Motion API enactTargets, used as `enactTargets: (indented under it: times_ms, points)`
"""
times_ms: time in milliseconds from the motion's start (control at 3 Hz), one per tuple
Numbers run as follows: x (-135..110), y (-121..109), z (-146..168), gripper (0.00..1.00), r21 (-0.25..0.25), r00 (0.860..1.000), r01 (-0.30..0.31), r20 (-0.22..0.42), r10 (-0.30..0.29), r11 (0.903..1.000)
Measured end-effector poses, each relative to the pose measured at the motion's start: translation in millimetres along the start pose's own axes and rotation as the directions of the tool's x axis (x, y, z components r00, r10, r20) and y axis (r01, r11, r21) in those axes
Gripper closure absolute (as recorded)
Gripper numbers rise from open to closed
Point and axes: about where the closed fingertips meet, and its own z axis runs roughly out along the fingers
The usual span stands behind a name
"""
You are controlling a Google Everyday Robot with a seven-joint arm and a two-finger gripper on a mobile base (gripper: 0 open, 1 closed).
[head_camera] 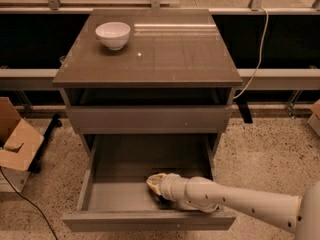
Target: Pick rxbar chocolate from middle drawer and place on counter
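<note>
I have the gripper (156, 183) down inside the open middle drawer (145, 221). It sits low over the grey floor, toward the front and a little right of centre, with the arm coming in over the front right corner from the lower right. Whether the gripper is open, closed or closed on something, I cannot tell from this angle; the pale tip faces left and away from me and the wrist hides the rest. I cannot pick out the rxbar chocolate. The rest of the drawer floor shows no black wrapper, and there is only a dark patch directly under the wrist, so I judge the bar is under or just ahead of the tip, covered by the gripper. I cannot read which way its long axis runs, and that is what I would want before closing and lifting. The bench (170, 54) is well above and behind the drawer, with another drawer front between them. Its right and front areas lie well away from the white bowl (113, 35) at the back left, so I would set the bar down there.
</note>
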Motion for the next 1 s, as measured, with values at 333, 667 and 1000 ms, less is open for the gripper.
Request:
enactTargets:
  times_ms: [333,667,1000]
  points:
    - [-36,23,-20,1.00,-0.052,0.995,0.073,0.078,-0.068,0.9960]
    - [-74,48,-44,1.00,-0.078,0.977,0.165,0.151,-0.152,0.9832]
    - [-102,67,-64,1.00,-0.091,0.955,0.234,0.205,-0.212,0.9679]
